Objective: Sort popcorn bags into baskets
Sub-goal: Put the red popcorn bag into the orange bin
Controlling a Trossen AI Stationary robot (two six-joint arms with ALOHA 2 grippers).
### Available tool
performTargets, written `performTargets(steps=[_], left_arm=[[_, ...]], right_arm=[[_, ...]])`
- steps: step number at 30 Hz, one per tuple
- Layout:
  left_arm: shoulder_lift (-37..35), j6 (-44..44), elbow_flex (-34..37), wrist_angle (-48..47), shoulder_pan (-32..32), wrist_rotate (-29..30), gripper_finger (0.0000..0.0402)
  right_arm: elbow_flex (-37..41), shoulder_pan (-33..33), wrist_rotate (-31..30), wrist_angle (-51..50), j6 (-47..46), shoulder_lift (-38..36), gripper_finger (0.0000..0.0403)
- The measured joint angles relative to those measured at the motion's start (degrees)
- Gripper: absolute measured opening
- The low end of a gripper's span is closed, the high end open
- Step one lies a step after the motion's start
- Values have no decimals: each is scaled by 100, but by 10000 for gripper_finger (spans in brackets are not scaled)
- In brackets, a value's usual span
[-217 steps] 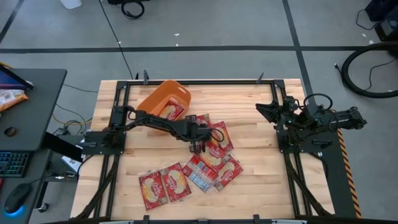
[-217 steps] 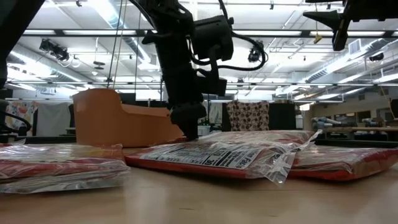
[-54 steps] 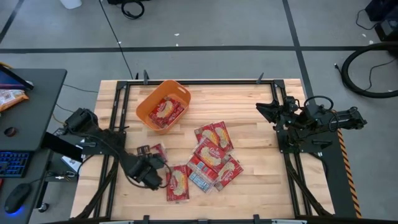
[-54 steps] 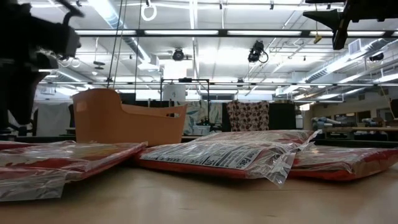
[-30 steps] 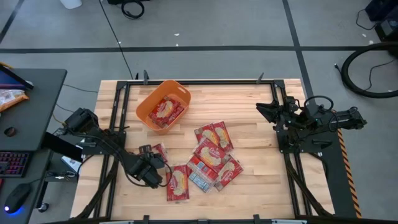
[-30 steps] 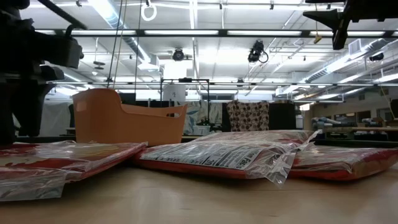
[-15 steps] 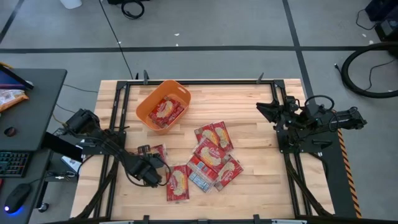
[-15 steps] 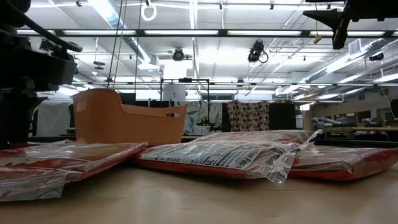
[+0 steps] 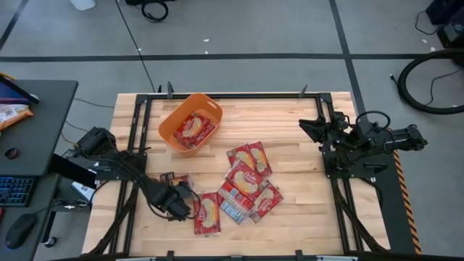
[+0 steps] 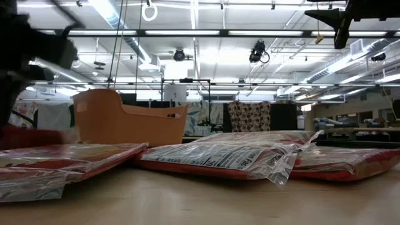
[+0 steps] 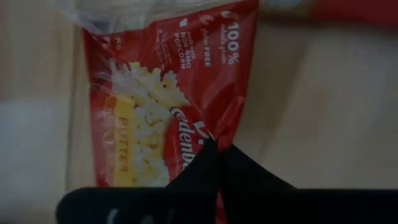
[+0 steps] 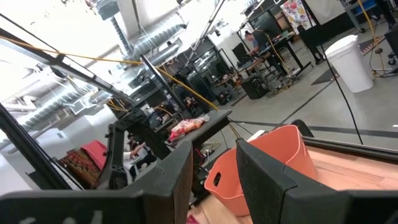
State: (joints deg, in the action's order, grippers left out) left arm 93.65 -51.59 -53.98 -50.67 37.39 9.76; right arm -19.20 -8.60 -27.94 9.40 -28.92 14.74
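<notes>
Wooden table [image 9: 290, 123]; left tool [image 9: 176, 190] pinching popcorn bag [image 11: 168, 106].

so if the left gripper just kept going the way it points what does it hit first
Most likely the popcorn bag right in front of it. The left gripper points down at the table's near-left part, and its wrist view is filled by that red packet on the wood, though depth is hard to judge.

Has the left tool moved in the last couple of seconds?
Barely. In the high view the left tool is still low at the table's front-left, shut on a bag, well short of the basket.
</notes>
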Motion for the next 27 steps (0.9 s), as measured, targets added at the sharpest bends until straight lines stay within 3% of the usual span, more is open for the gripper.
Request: performTargets(steps=[9,18,27], left_arm=[[-558,581,-890,109,-828,276,2],[-590,1224,-2009,309,-2799,308,1],[-587,1525,-3009,-502,-4681,70,1]], right_arm=[[0,0,4,-2,17,0,130],[0,0,4,-2,-40,0,130],[0,0,2,-2,-91,0,130]])
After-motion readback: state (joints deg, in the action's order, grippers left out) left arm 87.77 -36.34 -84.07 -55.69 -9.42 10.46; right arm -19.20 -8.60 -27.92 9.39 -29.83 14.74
